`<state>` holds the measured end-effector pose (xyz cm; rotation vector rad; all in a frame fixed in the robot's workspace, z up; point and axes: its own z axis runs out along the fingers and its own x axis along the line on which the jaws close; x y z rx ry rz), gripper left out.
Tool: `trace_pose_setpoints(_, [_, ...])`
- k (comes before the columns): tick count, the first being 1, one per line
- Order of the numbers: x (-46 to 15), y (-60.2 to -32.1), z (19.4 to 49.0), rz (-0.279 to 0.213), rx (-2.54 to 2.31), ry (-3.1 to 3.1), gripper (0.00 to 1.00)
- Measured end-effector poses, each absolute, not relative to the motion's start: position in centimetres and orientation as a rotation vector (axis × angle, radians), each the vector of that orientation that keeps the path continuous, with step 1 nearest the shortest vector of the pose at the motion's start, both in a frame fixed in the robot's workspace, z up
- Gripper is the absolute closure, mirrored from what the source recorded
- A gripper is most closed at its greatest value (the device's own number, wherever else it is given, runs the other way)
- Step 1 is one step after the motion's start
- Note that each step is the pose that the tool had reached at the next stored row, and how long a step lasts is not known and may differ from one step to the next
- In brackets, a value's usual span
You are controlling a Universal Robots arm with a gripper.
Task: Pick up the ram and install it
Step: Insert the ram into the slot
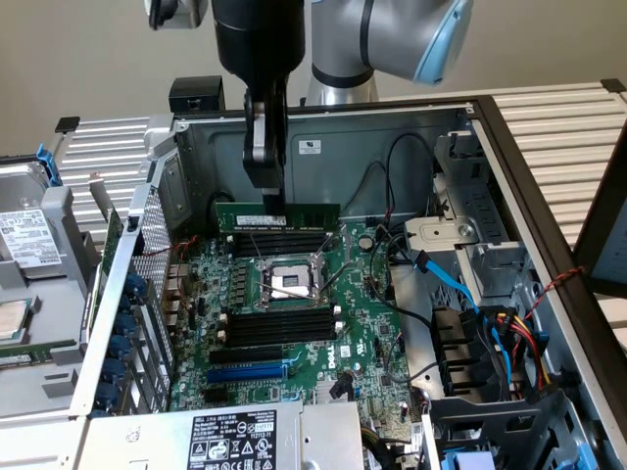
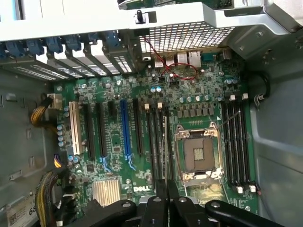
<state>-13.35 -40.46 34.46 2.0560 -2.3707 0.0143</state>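
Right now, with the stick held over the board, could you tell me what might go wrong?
The gripper holds the ram above the memory slots; if it is off line or tilted, pressing could jam or crack it. The open CPU socket lies beside those slots, so a slip could strike it.

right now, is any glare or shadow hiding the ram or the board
exterior view: even light, no glare on the long dark-green ram stick in the gripper; small glint on the silver cpu socket. wrist view: the white metal case frame is washed out, the green motherboard evenly lit.
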Motion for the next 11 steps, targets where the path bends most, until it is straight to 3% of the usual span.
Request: trace_pose_setpoints(11, [-13.7, -41.1, 32.4, 0.014, 2.054, -2.373, 0.88])
